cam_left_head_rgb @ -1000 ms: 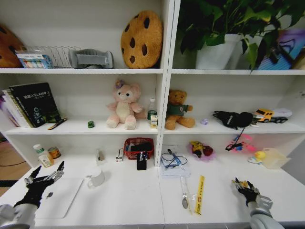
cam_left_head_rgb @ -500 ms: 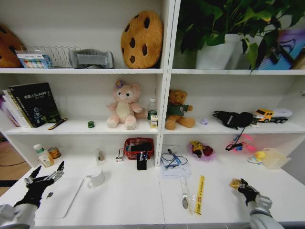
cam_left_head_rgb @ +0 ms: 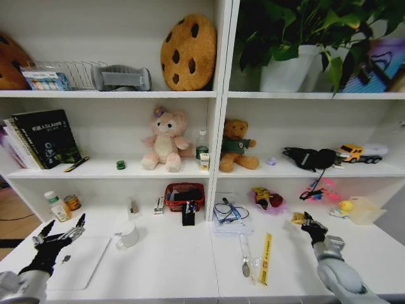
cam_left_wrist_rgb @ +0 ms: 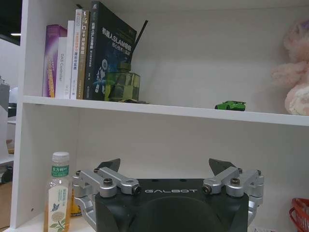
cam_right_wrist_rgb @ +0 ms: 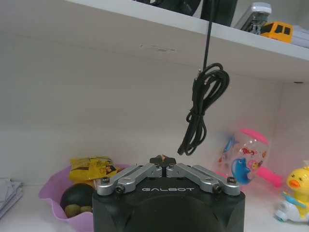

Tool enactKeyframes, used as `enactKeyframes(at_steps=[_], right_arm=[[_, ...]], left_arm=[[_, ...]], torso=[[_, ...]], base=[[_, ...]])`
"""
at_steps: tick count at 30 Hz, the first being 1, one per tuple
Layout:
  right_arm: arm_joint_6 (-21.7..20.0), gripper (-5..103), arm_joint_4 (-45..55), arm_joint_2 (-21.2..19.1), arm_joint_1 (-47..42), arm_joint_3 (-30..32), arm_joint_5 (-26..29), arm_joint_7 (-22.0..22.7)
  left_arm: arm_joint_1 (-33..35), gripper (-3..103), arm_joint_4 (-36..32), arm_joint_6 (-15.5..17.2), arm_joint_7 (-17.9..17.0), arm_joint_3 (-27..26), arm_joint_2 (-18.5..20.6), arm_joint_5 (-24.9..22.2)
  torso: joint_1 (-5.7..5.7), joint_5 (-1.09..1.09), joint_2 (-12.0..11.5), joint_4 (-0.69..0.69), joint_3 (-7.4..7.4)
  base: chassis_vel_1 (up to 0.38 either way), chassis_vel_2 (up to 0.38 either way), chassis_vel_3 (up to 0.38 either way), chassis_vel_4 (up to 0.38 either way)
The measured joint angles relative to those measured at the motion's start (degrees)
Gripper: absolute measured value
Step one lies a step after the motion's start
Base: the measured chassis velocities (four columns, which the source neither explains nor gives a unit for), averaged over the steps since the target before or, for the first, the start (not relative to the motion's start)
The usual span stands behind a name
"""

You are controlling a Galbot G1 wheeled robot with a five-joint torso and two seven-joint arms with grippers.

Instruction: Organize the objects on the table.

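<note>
Gently does it here: move slowly with the right hand (cam_left_head_rgb: 302,220), pinched narrow on a small yellowish piece (cam_left_head_rgb: 297,218) and raised above the right half of the table (cam_left_head_rgb: 190,272), just in front of the lowest shelf opening. From the right wrist view, fingertips (cam_right_wrist_rgb: 145,170) drawn together at the middle, with just a sliver of the piece (cam_right_wrist_rgb: 163,158) showing between them. Judged a thin, shallow pinch, so best handled without jerks or quick turns of the wrist. Cannot tell what the piece is. Ahead of that hand, plenty to steer around: a pink bowl (cam_right_wrist_rgb: 50,193) with a yellow packet and a dark fruit, a black cable (cam_right_wrist_rgb: 203,106) dangling from the shelf above, a pink-and-blue toy bottle (cam_right_wrist_rgb: 244,154) and a yellow duck (cam_right_wrist_rgb: 295,191). Choose a resting place among like things before lowering. Pass under or beside the cable, never through its loop. Descend straight and low, and loosen the pinch only once the piece sits on or just above a surface, to avoid a bounce or a roll. Watch also the yellow strip (cam_left_head_rgb: 266,256) lying on the table nearer the middle. Leave the left hand (cam_left_head_rgb: 60,235) as is: spread wide (cam_left_wrist_rgb: 165,165), hovering over the left end of the table beside a flat white pad (cam_left_head_rgb: 82,263) and near a small bottle (cam_left_wrist_rgb: 58,193), well apart from the work.
</note>
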Motion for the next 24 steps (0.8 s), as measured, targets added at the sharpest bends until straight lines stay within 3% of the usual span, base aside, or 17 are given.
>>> enactKeyframes(at_steps=[6,15,24], right_arm=[[-0.7,0,-5.2,-1.1,6.7,-3.1,-0.5,-0.7],[-0.4,0,-13.8,-1.9,20.6,-13.4,-0.3,-2.8],[-0.3,-3,-17.9,0.8,26.7,-21.1,-4.0,-1.8]], left_arm=[[0.0,100,0.0,0.0,0.0,0.0,0.0,0.0],[0.0,100,0.0,0.0,0.0,0.0,0.0,0.0],[0.0,100,0.0,0.0,0.0,0.0,0.0,0.0]], torso=[[0.00,0.02,0.0,-0.02,0.00],[0.00,-0.01,0.0,0.00,0.00],[0.00,0.01,0.0,0.00,0.00]], base=[[0.000,0.000,0.000,0.000],[0.000,0.000,0.000,0.000],[0.000,0.000,0.000,0.000]])
